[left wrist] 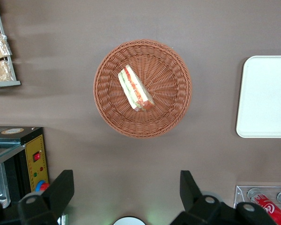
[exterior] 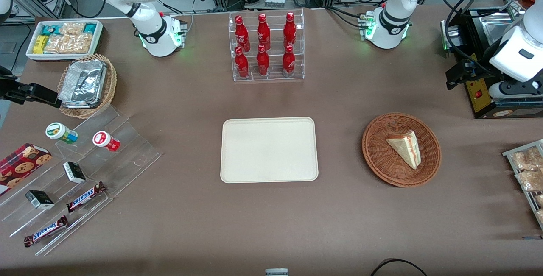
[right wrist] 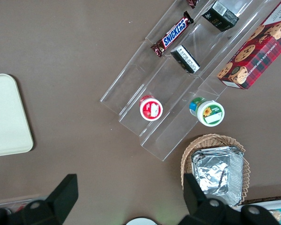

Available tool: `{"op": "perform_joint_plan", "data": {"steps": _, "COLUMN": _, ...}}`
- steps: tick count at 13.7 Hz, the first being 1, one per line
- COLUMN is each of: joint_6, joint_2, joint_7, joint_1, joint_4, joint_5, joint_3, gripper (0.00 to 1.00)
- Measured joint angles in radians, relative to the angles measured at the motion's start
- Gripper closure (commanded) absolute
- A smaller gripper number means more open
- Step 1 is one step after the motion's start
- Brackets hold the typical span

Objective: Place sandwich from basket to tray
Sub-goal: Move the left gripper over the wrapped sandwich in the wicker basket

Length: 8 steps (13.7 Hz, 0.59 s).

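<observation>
The sandwich, a pale wedge with red and green filling on its cut edge, lies in the round reddish-brown basket toward the working arm's end of the table. The cream tray sits bare mid-table, beside the basket. My gripper hangs high above the table, farther from the front camera than the basket, next to a black appliance. In the left wrist view the gripper is open with nothing between its fingers, well apart from the sandwich, the basket and the tray.
A clear rack of red bottles stands farther back than the tray. The black appliance and a wire rack of bagged snacks flank the basket's end. Acrylic steps with snacks and a foil-tray basket lie toward the parked arm's end.
</observation>
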Motion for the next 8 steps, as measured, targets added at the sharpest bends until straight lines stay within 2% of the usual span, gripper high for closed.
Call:
{"op": "perform_joint_plan", "data": {"steps": 5, "joint_6": 0.0, "joint_2": 0.005, "joint_7": 0.0, "joint_1": -0.001, "joint_4": -0.013, "joint_5": 0.0, "joint_3": 0.0, "gripper": 0.0}}
{"op": "perform_joint_plan", "data": {"steps": 8, "joint_6": 0.06, "joint_2": 0.012, "joint_7": 0.0, "joint_1": 0.0, "joint_4": -0.092, "joint_5": 0.001, "joint_3": 0.015, "gripper": 0.0}}
